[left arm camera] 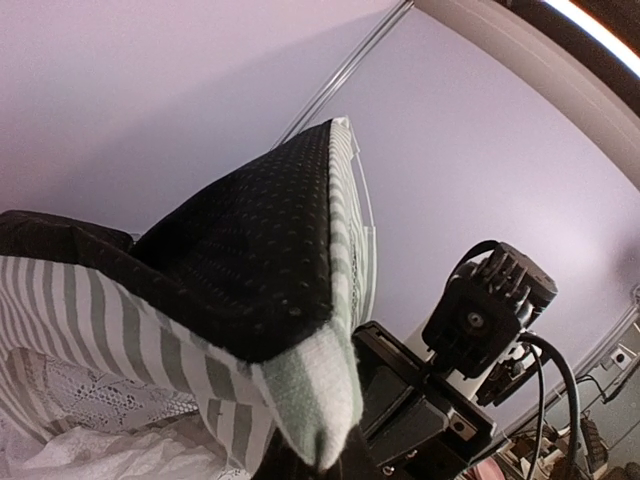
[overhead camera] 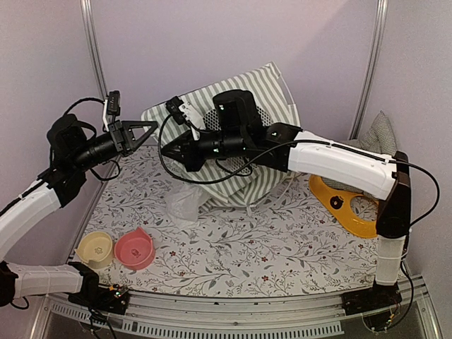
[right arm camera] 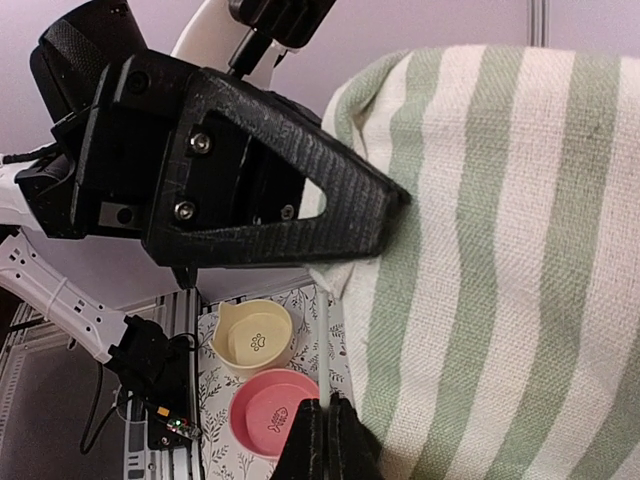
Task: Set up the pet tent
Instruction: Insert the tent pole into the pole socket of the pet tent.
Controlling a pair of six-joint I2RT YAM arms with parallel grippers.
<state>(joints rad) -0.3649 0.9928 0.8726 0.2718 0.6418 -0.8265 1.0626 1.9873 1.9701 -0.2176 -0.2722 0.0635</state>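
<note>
Behind the right arm (overhead camera: 339, 159), the pet tent (overhead camera: 268, 85) lies part-hidden.

Top external: placed high at the near side, aimed down across the whole table (overhead camera: 247, 247).
Left wrist: held close against the pet tent (left arm camera: 120, 320), tilted upward.
Right wrist: close, faced leftward.
Shared: pet tent.

Pet tent (overhead camera: 265, 88), striped: 1. Bowls: 2, namely 1 yellow bowl (overhead camera: 94, 248) and 1 pink bowl (overhead camera: 134, 248). Yellow plastic piece (overhead camera: 340, 206) with holes: 1. Checked cushion (overhead camera: 378, 134): 1. Crumpled clear plastic (overhead camera: 185, 201): 1. Robot arms: 2, left arm (overhead camera: 28, 212) and right arm (overhead camera: 339, 162). Grippers: 2, left gripper (overhead camera: 152, 127) and right gripper (overhead camera: 164, 150). Bench (overhead camera: 282, 247), floral cover: 1.
</note>
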